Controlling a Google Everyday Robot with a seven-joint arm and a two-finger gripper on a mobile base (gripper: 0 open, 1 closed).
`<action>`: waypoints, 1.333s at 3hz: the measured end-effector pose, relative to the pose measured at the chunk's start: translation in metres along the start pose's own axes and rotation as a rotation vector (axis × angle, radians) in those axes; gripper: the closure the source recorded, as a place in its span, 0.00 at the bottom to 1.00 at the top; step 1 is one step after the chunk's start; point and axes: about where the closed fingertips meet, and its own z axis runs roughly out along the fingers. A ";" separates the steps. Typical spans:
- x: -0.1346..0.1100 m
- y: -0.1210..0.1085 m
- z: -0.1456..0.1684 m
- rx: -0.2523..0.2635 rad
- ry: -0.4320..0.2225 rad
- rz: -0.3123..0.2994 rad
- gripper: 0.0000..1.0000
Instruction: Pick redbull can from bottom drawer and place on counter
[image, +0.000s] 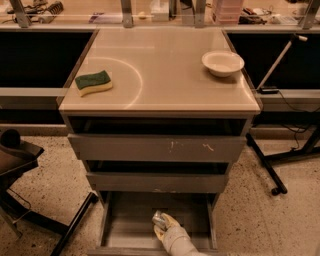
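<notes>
**Silver can at the gripper's tip by the lowest drawer**

Low in the camera view, the small slim shiny silver drink can (158, 218) is showing at the bottom drawer (125, 220). This shallow grey tray is lying pulled open beneath two wider scratched grey drawer fronts (160, 148). The can's exact tilt is hard to read. The pale gripper (162, 231) is reaching in from the lower edge, with its fingers right at the can. Whether it is already closed on the can I cannot tell.

Thin metal like this is likely feeling light and fairly stiff, yet slick and easy to dent. A moderate squeeze across the middle of the body is looking safer than a hold near the rim. The drawer fronts above are overhanging the tray, so the can is probably needing to come outward before rising.

Above, the broad smooth beige-tan table (170, 65) is carrying a green and yellow sponge (93, 82) at its left and a shallow white bowl (223, 63) at its back right. The stretch between them is offering a flat landing place. Speckled flooring (40, 165) is surrounding the cabinet, with black stand legs (265, 170) crowding the right side.
</notes>
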 end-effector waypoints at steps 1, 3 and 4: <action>-0.037 -0.048 -0.070 0.174 0.011 0.029 1.00; -0.053 -0.096 -0.100 0.259 0.025 0.109 1.00; -0.071 -0.187 -0.122 0.343 0.072 0.155 1.00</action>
